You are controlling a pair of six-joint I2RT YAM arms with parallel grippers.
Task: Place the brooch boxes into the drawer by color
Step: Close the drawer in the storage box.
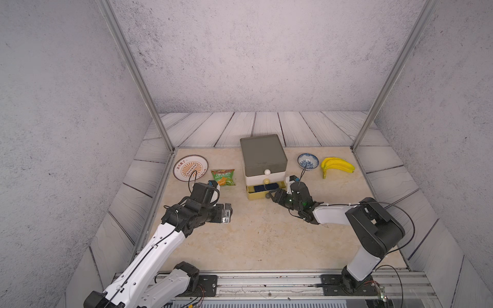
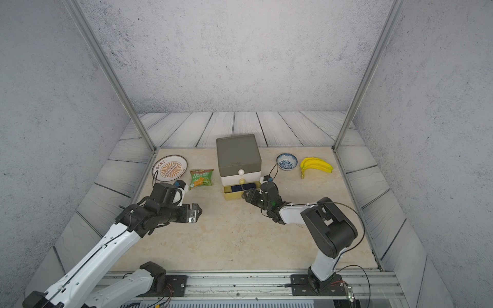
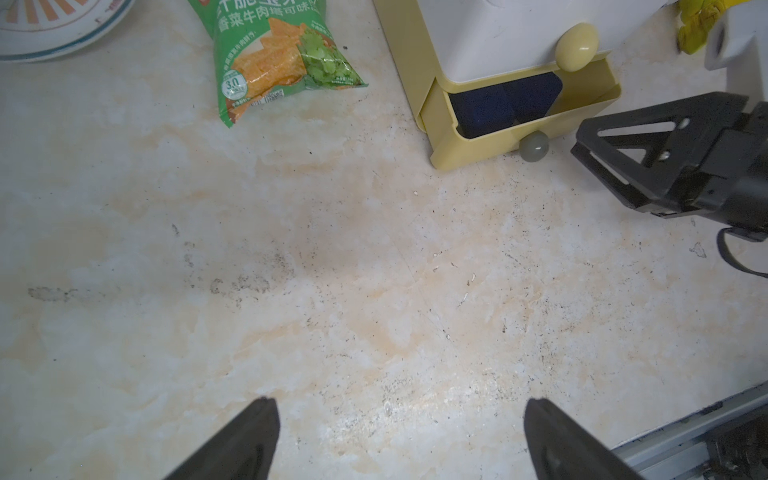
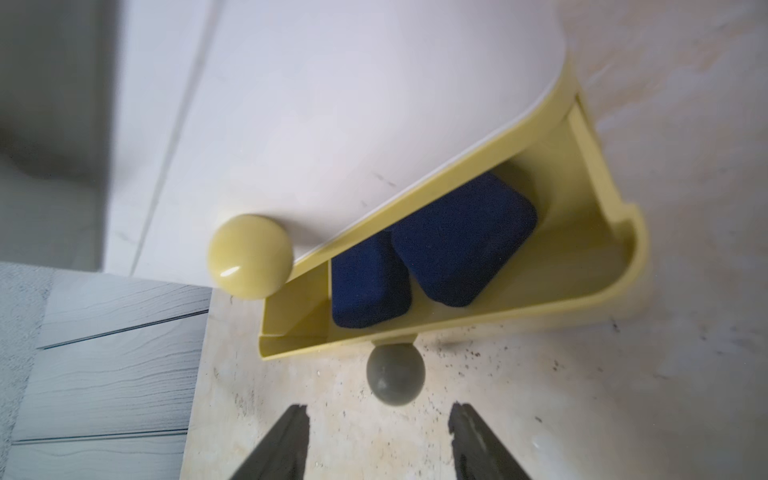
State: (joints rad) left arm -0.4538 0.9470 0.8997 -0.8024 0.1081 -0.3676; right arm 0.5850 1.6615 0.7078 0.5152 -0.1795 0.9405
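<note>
Two navy brooch boxes [image 4: 461, 237] [image 4: 368, 286] lay flat, broad faces up, inside the yellow drawer [image 4: 540, 307]. They sat side by side along the drawer's width and touched, one turned at a slant to its neighbour. Their back ends ran in under the white drawer [image 4: 332, 124] above, so I could not tell which way their long sides ran.

The yellow drawer was the lowest of the chest [image 1: 262, 152] and stood partly pulled out. Its front wall ran across the counter [image 1: 253, 234], and its grey knob [image 4: 395, 380] pointed toward the arms' side. The white drawer and the grey one on top were pushed in. The chest stood upright at the back middle of the counter.

The right hand [image 4: 378, 419] hung low just in front of that grey knob. Its jaws stood apart with the knob just beyond the tips, and it had hold of nothing. The left hand [image 3: 401, 405] was well apart from the chest, over bare counter. Its jaws were spread wide and empty.

A green snack packet [image 1: 223, 177] lay just left of the chest. A patterned plate [image 1: 190, 168] lay beyond it near the left edge. To the right of the chest sat a blue-and-white bowl [image 1: 308, 160], with a bunch of bananas [image 1: 337, 165] just beside it.
</note>
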